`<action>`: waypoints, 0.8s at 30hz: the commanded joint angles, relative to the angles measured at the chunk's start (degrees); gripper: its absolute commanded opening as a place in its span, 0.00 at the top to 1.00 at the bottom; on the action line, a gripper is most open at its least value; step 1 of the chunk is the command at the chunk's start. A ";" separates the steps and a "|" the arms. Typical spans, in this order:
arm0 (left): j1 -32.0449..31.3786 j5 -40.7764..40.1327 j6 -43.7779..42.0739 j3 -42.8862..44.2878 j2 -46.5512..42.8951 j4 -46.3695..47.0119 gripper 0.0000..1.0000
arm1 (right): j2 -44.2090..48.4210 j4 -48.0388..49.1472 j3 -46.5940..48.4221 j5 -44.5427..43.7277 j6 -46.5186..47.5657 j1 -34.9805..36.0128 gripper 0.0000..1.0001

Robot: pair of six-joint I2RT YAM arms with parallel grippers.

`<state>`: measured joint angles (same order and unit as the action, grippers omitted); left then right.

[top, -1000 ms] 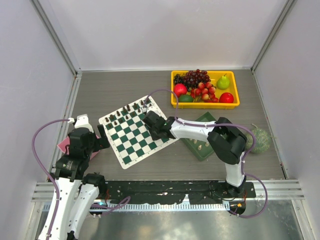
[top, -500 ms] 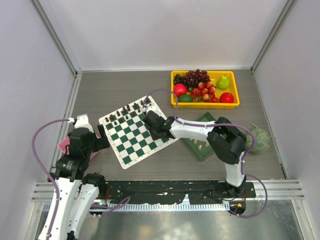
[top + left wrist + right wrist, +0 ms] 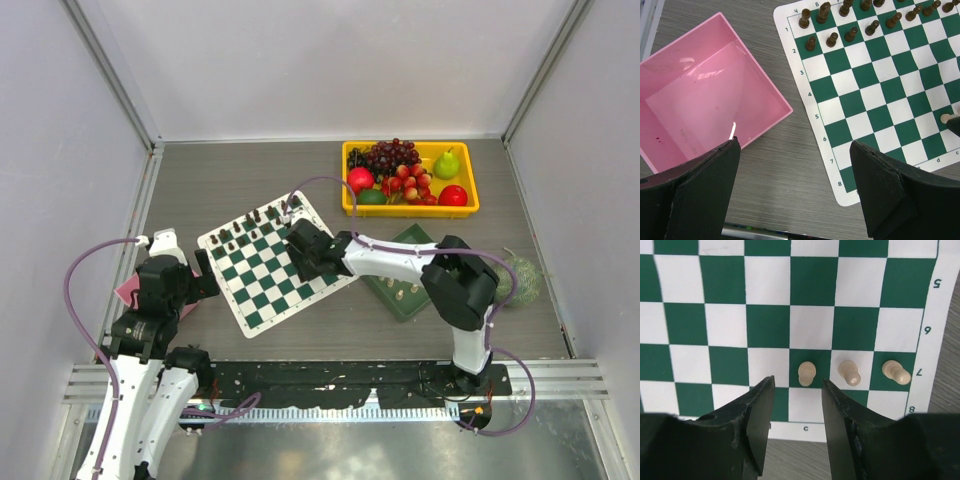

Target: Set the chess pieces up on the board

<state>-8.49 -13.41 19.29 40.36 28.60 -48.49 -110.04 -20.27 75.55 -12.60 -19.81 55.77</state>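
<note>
Pawns point(image 3: 849, 372), three cream ones, line up on the board point(image 3: 765, 300); right gripper point(image 3: 796, 425) hovers near them, parted and empty; left gripper point(image 3: 795, 180) gapes wide.

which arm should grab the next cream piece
Probably right. The right gripper hangs open over the board beside three cream pawns, and the dark green tray with more cream pieces is beside that arm. The left gripper hovers by the pink box.
</note>
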 commanded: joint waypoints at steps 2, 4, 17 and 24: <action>0.32 0.75 -0.22 1.39 -0.65 2.43 0.01 | 14.56 1.20 -1.53 -1.53 3.72 -0.13 0.46; 0.32 0.84 -0.22 1.30 -0.65 2.43 0.01 | 18.78 0.85 -3.99 -4.78 3.64 -1.62 0.45; 0.32 0.93 -0.22 1.30 -0.47 2.52 0.01 | 37.18 0.24 -25.71 -1.63 -1.28 -30.70 0.49; 0.32 0.75 -0.22 1.30 -0.30 2.43 0.01 | 34.38 -0.38 -28.44 -1.90 -1.02 -35.81 0.52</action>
<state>-8.49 -13.23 19.27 40.36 28.27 -48.47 -74.78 -22.37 46.81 -14.85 -20.27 21.56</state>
